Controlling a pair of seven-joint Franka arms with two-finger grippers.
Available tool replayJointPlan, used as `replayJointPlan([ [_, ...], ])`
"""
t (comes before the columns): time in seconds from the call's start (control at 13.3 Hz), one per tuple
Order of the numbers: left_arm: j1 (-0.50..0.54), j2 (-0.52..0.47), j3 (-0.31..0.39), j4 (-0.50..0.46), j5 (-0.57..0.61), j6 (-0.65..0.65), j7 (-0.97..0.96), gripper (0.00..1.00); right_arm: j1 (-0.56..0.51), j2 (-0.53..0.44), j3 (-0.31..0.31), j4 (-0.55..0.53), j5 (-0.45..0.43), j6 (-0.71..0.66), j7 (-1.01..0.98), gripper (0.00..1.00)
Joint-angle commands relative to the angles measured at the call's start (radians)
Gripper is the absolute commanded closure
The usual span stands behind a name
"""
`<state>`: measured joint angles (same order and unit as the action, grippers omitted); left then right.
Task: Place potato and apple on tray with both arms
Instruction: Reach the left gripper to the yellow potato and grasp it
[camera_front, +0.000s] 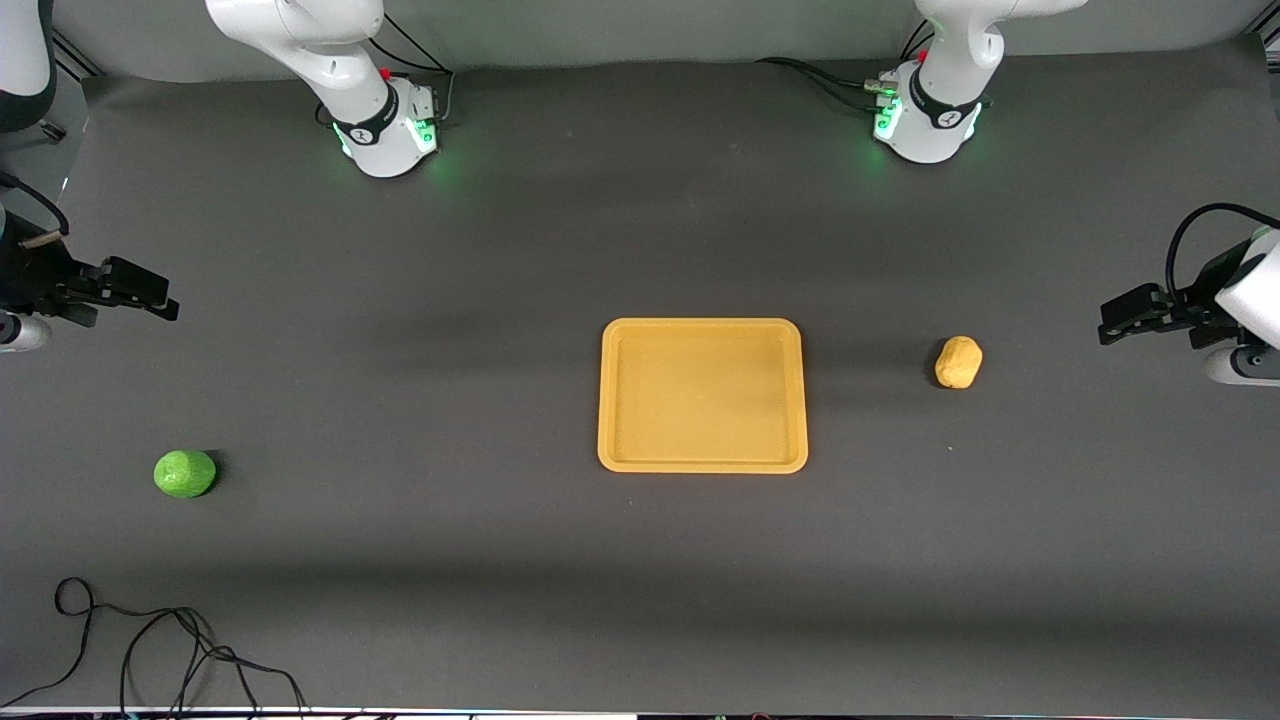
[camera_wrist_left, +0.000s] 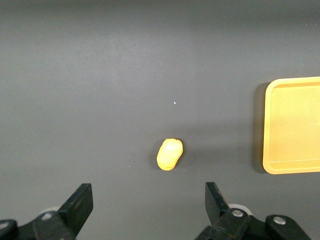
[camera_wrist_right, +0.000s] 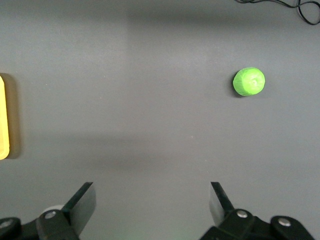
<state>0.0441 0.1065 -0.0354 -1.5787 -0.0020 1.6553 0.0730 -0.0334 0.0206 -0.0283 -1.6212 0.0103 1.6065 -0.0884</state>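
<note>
The yellow-orange tray (camera_front: 702, 326) lies empty at the table's middle. The yellow-tan potato (camera_front: 958, 361) lies on the mat beside it, toward the left arm's end. The green apple (camera_front: 185, 473) lies toward the right arm's end, about level with the tray's near rim. My left gripper (camera_front: 1110, 325) hangs open and empty over the table's left-arm end. Its wrist view shows the potato (camera_wrist_left: 170, 154) and the tray (camera_wrist_left: 295, 125) ahead of its open gripper (camera_wrist_left: 149, 200). My right gripper (camera_front: 165, 300) hangs open over the right-arm end. Its wrist view (camera_wrist_right: 152, 200) shows the apple (camera_wrist_right: 249, 81) and the tray's edge (camera_wrist_right: 4, 117).
A loose black cable (camera_front: 150, 650) lies along the table's near edge at the right arm's end, nearer the front camera than the apple. It also shows in the right wrist view (camera_wrist_right: 300, 7). The arm bases stand along the table's top edge.
</note>
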Motion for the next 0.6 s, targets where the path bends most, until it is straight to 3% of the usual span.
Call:
replayJointPlan([
  [0.0,-0.024,-0.011,0.003,-0.067,-0.009,0.006,-0.004,0.0,0.013,0.009,-0.015,0.026,0.016,-0.011,0.018,0.0],
  [0.3,-0.02,0.011,0.005,-0.197,-0.012,0.128,0.085,0.0,0.015,0.007,-0.015,0.024,0.016,-0.011,0.018,0.0],
  [0.53,-0.027,0.031,0.005,-0.376,-0.012,0.321,0.105,0.01,0.015,0.009,-0.015,0.02,0.016,-0.007,0.016,0.0],
])
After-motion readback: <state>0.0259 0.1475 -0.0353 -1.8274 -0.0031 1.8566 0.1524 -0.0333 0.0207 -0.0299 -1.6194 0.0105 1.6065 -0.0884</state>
